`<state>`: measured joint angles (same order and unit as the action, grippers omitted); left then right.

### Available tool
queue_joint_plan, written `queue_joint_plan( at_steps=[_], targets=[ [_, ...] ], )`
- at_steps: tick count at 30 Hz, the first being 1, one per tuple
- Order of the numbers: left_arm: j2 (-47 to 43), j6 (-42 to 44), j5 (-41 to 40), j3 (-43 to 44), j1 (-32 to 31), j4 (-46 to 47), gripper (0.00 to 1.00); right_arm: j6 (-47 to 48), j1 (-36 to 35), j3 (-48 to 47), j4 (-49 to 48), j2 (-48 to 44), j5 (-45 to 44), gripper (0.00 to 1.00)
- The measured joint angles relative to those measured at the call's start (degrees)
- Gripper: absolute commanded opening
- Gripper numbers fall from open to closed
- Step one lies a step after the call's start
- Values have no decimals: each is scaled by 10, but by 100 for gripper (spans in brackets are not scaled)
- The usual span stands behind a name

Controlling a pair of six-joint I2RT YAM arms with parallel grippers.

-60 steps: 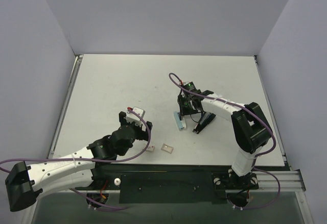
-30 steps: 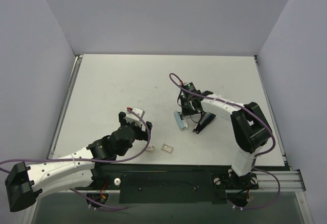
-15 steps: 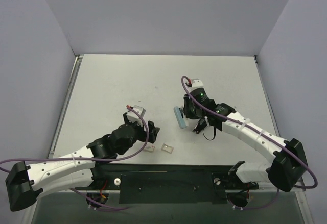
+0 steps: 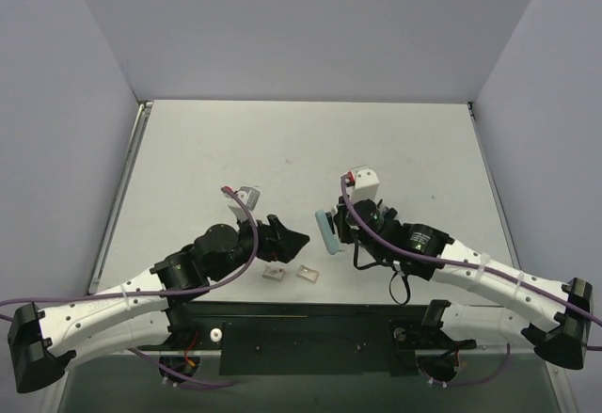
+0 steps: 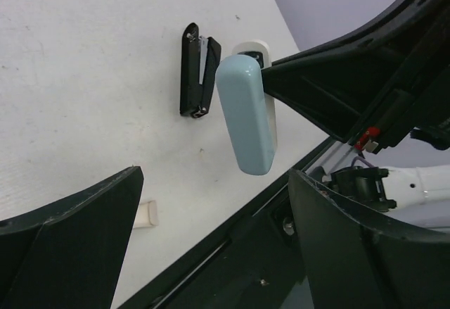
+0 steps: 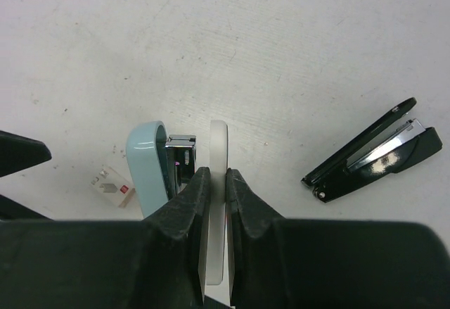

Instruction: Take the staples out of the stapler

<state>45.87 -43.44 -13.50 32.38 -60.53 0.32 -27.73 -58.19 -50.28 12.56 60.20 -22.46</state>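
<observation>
Black stapler lies flat on the table, touched by neither arm.

From the right gripper it is at 3 o'clock, near but apart, with its long axis running from 2 to 8 o'clock and the jaws a little apart. This gripper is nearer, I judge, but it is pinched narrow on the white strip beside the blue bar. The left gripper stands wide with nothing in it. In its view the stapler is at 12 o'clock, behind the blue bar. No brand or writing can be read.
</observation>
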Motion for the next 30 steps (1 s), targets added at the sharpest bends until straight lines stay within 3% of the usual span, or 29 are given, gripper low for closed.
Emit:
queue_joint_plan(
  at_steps=[15,30],
  targets=[
    [1,-94,44,-2,15,64,90,-67,-147,0,5,-24,-90,0],
    [19,-134,108,-11,55,103,74,-68,-174,-3,-21,-29,-129,0]
  ],
)
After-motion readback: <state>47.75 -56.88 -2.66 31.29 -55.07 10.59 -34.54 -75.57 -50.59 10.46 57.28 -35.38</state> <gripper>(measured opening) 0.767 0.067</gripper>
